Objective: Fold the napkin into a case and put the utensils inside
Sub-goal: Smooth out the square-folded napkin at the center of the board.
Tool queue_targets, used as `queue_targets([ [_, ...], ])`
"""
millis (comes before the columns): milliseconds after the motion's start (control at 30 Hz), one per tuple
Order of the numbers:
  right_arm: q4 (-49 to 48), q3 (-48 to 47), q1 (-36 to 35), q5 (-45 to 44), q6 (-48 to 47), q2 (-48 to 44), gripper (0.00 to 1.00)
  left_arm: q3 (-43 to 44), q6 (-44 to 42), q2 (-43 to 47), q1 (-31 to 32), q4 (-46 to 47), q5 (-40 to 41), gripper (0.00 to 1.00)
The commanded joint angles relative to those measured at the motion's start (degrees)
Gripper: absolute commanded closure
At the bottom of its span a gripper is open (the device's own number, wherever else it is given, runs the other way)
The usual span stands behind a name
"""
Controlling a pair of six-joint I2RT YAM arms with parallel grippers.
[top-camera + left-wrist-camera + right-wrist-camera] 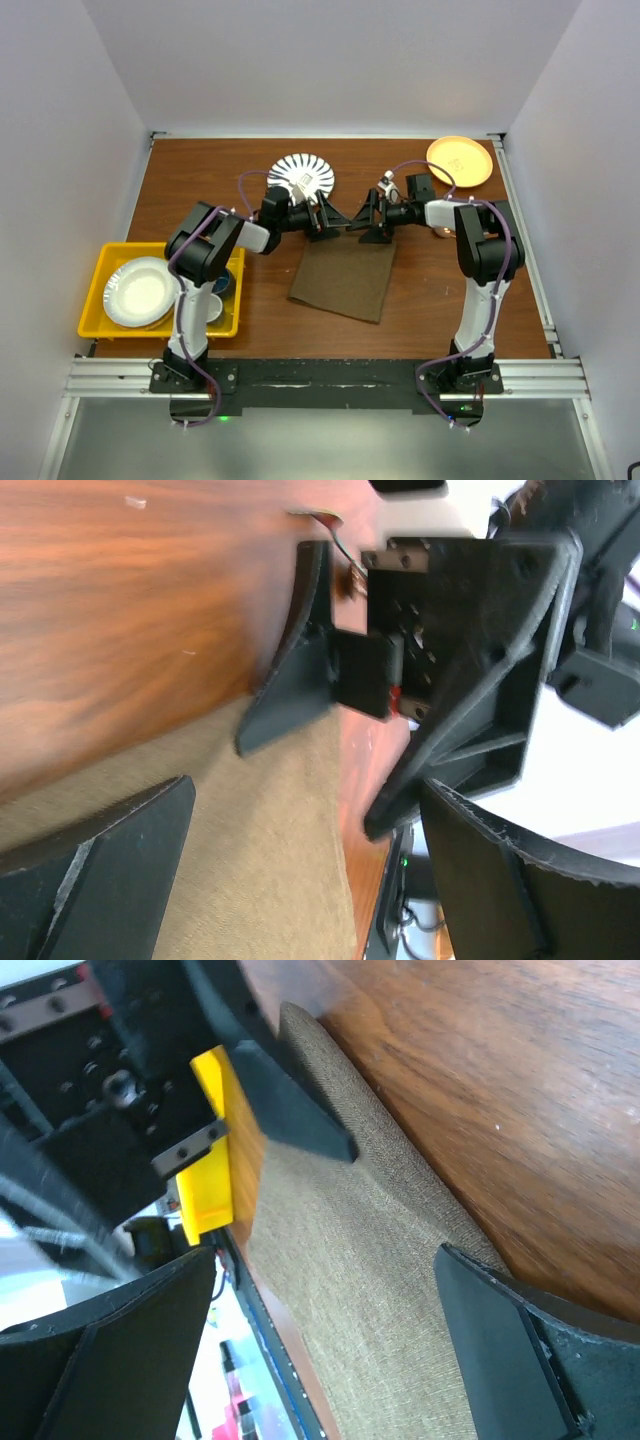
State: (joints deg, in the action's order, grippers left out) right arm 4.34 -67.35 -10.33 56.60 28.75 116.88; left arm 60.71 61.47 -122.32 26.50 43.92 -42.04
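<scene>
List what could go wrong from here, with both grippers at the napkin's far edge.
1. The left gripper and right gripper, both open, sit nearly tip to tip; moving closer could make them collide.
2. The napkin lies flat on the table, so a pinch may miss its thin edge.
3. The striped plate just beyond the left gripper could get bumped during the lift.
</scene>
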Motion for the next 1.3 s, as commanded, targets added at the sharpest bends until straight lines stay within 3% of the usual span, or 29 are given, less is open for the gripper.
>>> queue_targets([
  [0,-1.4,2.0,1.0,1.5,-1.7,2.5,0.02,-1.8,0.0,-1.9,-2.4,0.6,5.4,0.0],
  [100,1.2,2.0,3.0,2.5,-5.3,4.1,0.02,-3.1,-1.2,-2.1,-3.4,-2.2,6.6,0.0],
  [433,26.3,-4.7,8.7,4.8,-24.6,2.7,0.02,-3.4,-3.4,-2.7,-4.6,-4.0,5.4,0.0],
  [633,25.2,-1.1,8.1,8.0,-19.1,-8.7,0.02,-4.6,-2.9,8.3,-3.5,-1.8,-1.4,0.0],
  [867,19.5,2.7,4.6,6.7,-12.5,-14.0,0.02,-11.7,-2.8,20.7,-1.3,-10.1,-6.3,0.0],
  [1067,15.3,4.1,2.1,4.9,-11.8,-9.8,0.02,-18.9,-8.5,22.2,-0.9,-15.4,-7.4,0.0],
  [1267,19.8,2.3,2.2,2.0,-18.7,-5.6,0.02,-22.6,-14.7,18.8,-1.5,-16.6,-7.0,0.0],
])
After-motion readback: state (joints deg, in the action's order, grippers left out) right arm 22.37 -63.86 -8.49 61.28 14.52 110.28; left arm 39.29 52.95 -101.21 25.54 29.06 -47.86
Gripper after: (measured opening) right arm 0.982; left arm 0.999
